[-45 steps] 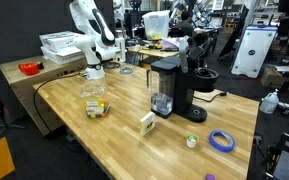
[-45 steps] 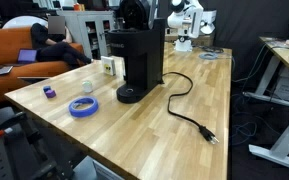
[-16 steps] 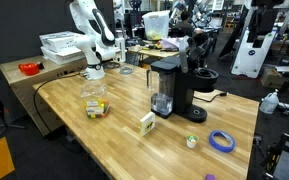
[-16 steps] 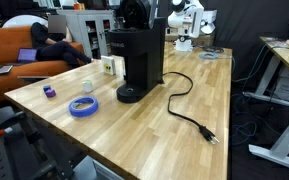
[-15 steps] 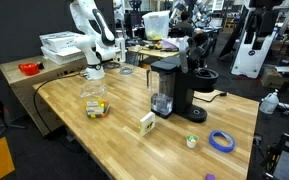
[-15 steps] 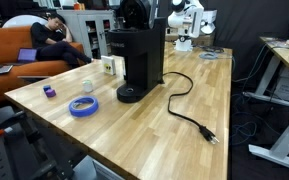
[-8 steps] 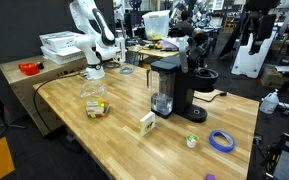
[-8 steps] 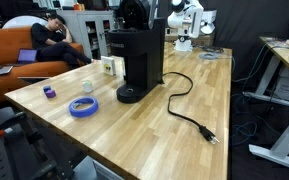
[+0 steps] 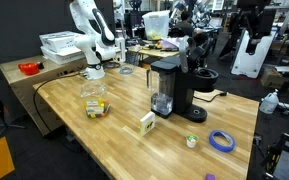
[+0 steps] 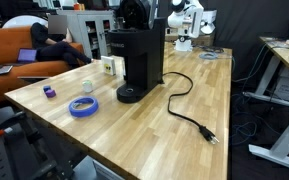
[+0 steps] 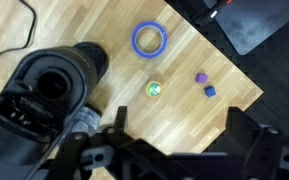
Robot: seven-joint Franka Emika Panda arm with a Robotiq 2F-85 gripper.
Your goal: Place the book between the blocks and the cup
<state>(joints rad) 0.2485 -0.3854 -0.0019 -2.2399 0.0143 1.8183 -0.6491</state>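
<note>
The wooden table [image 9: 114, 140] is cut off by the picture edges in both exterior views. The white arm [image 9: 87, 30] is seen at its far end. The gripper [image 11: 174, 135] is shown as dark, blurred shapes at the bottom of the wrist view. Its fingers seem to be held apart, and nothing is gripped or touched. The black coffee machine [image 9: 170, 85] fills much of the wrist view, and the book is not made out there. In an exterior view the cup [image 9: 94, 90] is found near the blue tape, with the blocks [image 9: 96, 109] close beside it. They do not touch. The book [image 9: 147, 123] is seen standing on the table just beside the machine, well apart from the blocks.
</note>
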